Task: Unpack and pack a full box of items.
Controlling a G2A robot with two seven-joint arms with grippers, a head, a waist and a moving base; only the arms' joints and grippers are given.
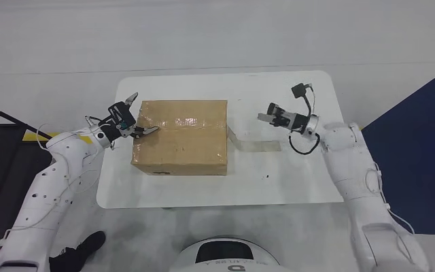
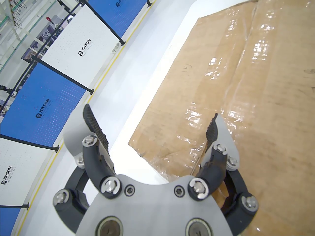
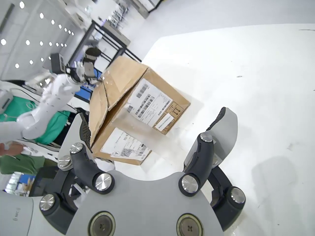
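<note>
Top view shows the cardboard box (image 1: pixel 180 136) on the white table (image 1: pixel 292 183) between the 2 arms. The left end effector (image 1: pixel 140 115) sits at 1 short end of the box, spread wide and holding nothing. In the left wrist view 1 finger (image 2: pixel 212 130) reaches over the box's taped top edge, while the other hangs off to the side above bare table. The right end effector (image 1: pixel 265 117) hovers well apart from the opposite end of the box, also wide open and empty. Ahead of it, a strip of clear tape (image 1: pixel 255 144) trails from the box's end face across the table. In the right wrist view that face carries white labels (image 3: pixel 149 105), and the top flaps (image 3: pixel 123 79) stand slightly parted at the seam.
</note>
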